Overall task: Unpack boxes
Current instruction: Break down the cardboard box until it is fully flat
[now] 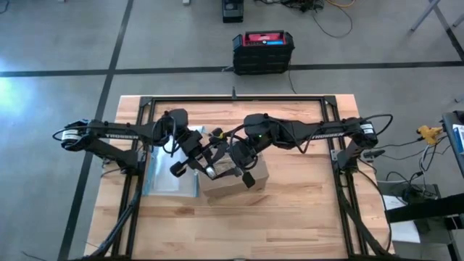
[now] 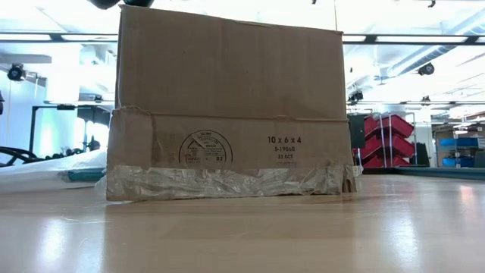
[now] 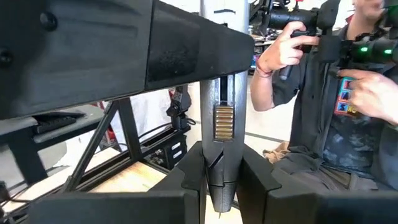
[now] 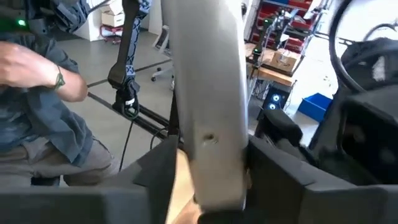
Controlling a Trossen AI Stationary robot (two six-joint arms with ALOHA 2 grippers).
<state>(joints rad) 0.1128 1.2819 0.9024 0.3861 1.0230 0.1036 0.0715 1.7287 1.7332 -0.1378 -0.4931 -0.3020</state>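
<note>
A brown cardboard box (image 1: 235, 180) stands on the wooden table near its middle. In the low view the box (image 2: 227, 114) shows crumpled clear tape (image 2: 227, 182) along its bottom edge. Both grippers meet above the box's left end around a long grey tool (image 3: 222, 118) with a ribbed brass-coloured slider. My left gripper (image 3: 221, 186) is shut on it. My right gripper (image 4: 211, 180) has its fingers on either side of the same tool (image 4: 208, 93), with a thin gap showing beside one finger. My left gripper pinches the grey tool between its two fingers (image 3: 186, 183), just below the brass-coloured slider (image 3: 224, 121). The fingers come level from the table's left side and lie across the tool. The tool is lifted clear, above the box.
A flat clear pouch (image 1: 170, 174) lies on the table left of the box. A black-and-red case (image 1: 262, 51) stands on the floor beyond the far edge. A black frame (image 1: 232, 101) runs along the table's far side. A person (image 3: 323, 93) is at the table's near side.
</note>
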